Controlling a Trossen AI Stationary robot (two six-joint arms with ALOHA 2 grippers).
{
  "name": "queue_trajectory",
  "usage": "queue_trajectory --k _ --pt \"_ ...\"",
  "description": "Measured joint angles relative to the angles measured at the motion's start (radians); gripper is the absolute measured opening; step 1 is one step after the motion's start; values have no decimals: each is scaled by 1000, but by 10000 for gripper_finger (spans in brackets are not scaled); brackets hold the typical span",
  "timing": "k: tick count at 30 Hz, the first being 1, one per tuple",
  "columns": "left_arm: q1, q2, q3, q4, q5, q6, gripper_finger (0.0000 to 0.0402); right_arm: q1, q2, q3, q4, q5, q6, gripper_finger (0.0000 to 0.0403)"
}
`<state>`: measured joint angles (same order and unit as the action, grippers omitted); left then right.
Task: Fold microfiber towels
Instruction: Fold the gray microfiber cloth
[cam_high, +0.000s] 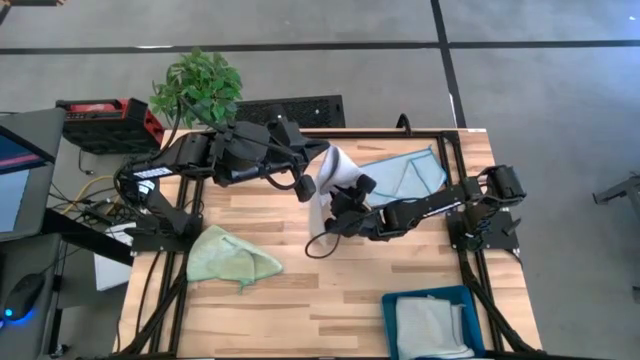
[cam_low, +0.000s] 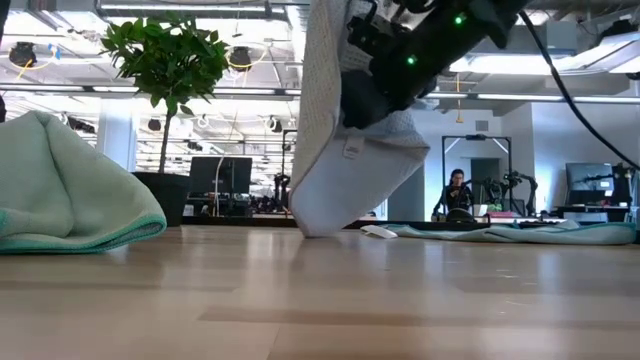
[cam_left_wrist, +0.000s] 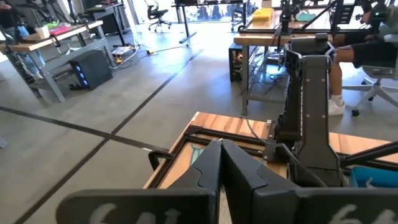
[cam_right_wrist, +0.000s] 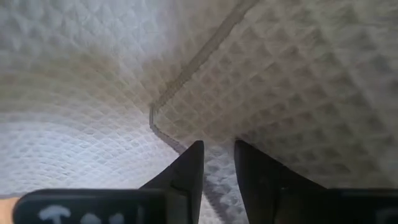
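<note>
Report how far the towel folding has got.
Done: one grey towel lies in the teal bin. In hand: the left arm holds a second grey towel off the table, the left tool shut, the right tool at its hem. Left: the green towel is crumpled and the blue towel lies unfolded.

4 towels (cam_high: 333, 165), 1 bin (cam_high: 390, 305), 1 plant (cam_high: 197, 88), 2 arms (cam_high: 200, 155)

The hanging grey waffle-weave cloth towel (cam_right_wrist: 261, 74) looks soft, rough and matt. The crumpled light green microfiber towel (cam_high: 232, 256) looks fuzzy. The pale wooden slat table (cam_high: 330, 285) is smooth, with slight gloss.
</note>
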<state>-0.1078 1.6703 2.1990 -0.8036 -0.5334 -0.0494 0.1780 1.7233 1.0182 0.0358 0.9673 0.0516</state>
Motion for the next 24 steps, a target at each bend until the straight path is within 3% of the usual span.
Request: queue_trajectory --k 7,15,24 --pt "0 0 0 0 -4 0 0 31 0 15 68 -112 -8 113" --pt "0 0 0 -94 -5 -42 0 67 -58 15 197 59 -117 112" --pt "0 0 -6 -262 43 -121 0 58 -159 15 319 140 -139 111"
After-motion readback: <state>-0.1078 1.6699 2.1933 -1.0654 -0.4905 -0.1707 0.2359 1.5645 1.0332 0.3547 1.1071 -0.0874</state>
